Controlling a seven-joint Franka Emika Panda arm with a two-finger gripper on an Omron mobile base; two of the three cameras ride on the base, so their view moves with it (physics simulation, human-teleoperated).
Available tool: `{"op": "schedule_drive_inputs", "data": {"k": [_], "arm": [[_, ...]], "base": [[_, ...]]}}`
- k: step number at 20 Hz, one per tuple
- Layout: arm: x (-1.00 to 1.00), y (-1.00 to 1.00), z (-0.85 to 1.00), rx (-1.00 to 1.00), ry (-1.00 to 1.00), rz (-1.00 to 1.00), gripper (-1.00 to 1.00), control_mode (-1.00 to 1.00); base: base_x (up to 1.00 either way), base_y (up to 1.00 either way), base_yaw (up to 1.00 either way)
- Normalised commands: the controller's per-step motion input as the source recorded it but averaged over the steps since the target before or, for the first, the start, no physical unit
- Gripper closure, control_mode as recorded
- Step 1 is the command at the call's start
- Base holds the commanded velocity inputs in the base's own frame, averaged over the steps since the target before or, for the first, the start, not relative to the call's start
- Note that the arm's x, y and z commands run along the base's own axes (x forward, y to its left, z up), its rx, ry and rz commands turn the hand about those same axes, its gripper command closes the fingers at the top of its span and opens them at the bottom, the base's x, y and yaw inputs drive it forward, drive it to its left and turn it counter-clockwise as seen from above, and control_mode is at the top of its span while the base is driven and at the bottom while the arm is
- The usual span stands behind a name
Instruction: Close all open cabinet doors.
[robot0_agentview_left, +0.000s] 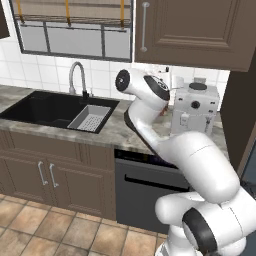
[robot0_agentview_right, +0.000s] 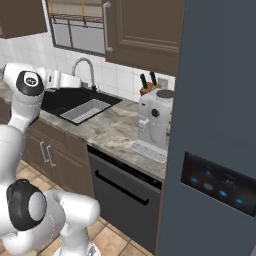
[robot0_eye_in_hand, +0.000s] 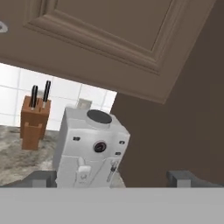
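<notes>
A dark brown cabinet door (robot0_agentview_left: 200, 30) with a recessed panel and a silver bar handle (robot0_agentview_left: 144, 27) hangs above the counter at the upper right; the same cabinet door (robot0_agentview_right: 145, 30) appears left of the fridge. In the hand view its lower corner (robot0_eye_in_hand: 131, 52) looms overhead, in front of a dark side panel. Whether it sits flush I cannot tell. My gripper (robot0_eye_in_hand: 113, 177) is open and holds nothing, its fingertips (robot0_eye_in_hand: 43, 177) wide apart, and it points roughly level toward the door and the coffee machine. A second brown cabinet front (robot0_agentview_right: 22, 17) sits at the top left.
A white coffee machine (robot0_agentview_left: 195, 107) stands on the counter under the door, with a knife block (robot0_eye_in_hand: 33, 122) to its left. The black sink (robot0_agentview_left: 55, 107) and faucet (robot0_agentview_left: 76, 75) lie left. The dishwasher (robot0_agentview_left: 145, 190) is below; the grey-blue fridge (robot0_agentview_right: 220, 125) is on the right.
</notes>
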Motion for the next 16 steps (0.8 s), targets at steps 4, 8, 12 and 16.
{"op": "schedule_drive_inputs", "data": {"k": [4,8,12,16], "arm": [[-0.64,0.19,-0.12,0.10,0.00,0.26,-1.00,-1.00],[-0.43,0.00,-0.19,0.11,0.00,0.45,-1.00,-1.00],[-0.35,0.00,-0.20,0.13,0.00,0.49,-1.00,-1.00],[-0.36,0.00,-0.17,0.11,0.00,0.49,-1.00,-1.00]], "base": [[0.00,0.00,0.00],[0.00,0.00,0.00],[0.00,0.00,0.00],[0.00,0.00,0.00]]}}
